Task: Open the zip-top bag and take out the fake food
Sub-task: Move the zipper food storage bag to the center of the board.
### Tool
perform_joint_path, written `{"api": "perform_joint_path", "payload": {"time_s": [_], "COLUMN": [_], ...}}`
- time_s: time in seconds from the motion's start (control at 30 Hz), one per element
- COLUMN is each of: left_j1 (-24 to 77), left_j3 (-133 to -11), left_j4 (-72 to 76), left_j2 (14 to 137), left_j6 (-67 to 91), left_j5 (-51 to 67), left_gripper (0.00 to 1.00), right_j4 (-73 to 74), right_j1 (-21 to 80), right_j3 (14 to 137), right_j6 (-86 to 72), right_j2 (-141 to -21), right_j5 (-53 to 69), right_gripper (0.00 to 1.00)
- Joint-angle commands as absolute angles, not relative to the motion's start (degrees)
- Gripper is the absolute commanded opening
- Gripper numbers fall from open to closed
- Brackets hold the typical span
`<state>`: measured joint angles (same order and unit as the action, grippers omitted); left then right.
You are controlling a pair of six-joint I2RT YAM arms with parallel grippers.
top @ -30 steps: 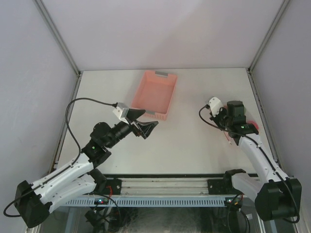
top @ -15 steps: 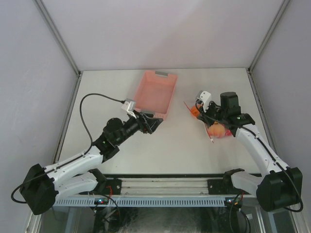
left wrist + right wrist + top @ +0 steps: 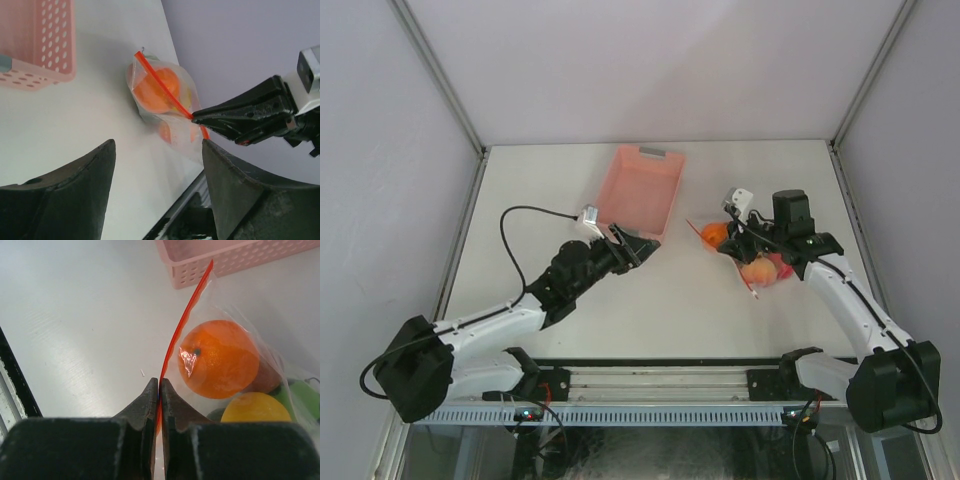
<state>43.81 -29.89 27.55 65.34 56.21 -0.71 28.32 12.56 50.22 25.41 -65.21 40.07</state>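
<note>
since half a second ago the left arm has stretched lower and further right over the table. its left gripper is just off the near corner of the pink basket, jaws spread wide and empty, facing the bag. the right arm stays bent inward, with the right gripper pinched tight on the red zipper strip of the zip-top bag. the bag has slid slightly left and lies right of the basket. the fake food sits inside it: orange, yellow, green.

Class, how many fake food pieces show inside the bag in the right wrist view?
4: an orange at centre, a yellow piece below it, a brownish one behind it, a green one at the right edge. More may be hidden.
</note>
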Motion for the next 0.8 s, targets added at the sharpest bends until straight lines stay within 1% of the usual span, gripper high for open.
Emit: {"api": "perform_joint_path", "payload": {"time_s": [0.0, 0.2, 0.37, 0.6, 0.7, 0.77], "left_j1": [44.5, 44.6, 45.0, 47.1, 48.4, 49.2], "left_j3": [-31.0, -30.4, -30.5, -29.6, -28.2, -27.5], "left_j4": [27.3, 27.9, 28.2, 28.4, 29.1, 29.8], "left_j2": [65.8, 67.4, 68.0, 69.4, 70.6, 71.8], "left_j6": [67.1, 69.6, 69.8, 72.7, 74.8, 76.0], "left_j5": [-5.6, -4.5, -4.1, -5.2, -6.8, -7.4], "left_gripper": [0.74, 0.76, 0.77, 0.76, 0.76, 0.75], "right_j4": [28.0, 29.2, 30.5, 31.8, 32.0, 31.7], "right_j1": [11.7, 9.6, 7.2, 0.3, -1.6, -2.3], "right_j3": [51.1, 51.1, 51.1, 51.1, 51.1, 51.1], "right_j6": [24.4, 25.0, 26.3, 27.4, 27.9, 27.8], "right_j2": [-64.4, -63.5, -62.5, -60.4, -60.5, -61.2], "right_j5": [43.9, 46.9, 49.5, 49.8, 45.9, 41.1], "right_gripper": [0.06, 0.24, 0.35, 0.37, 0.37, 0.37]}}
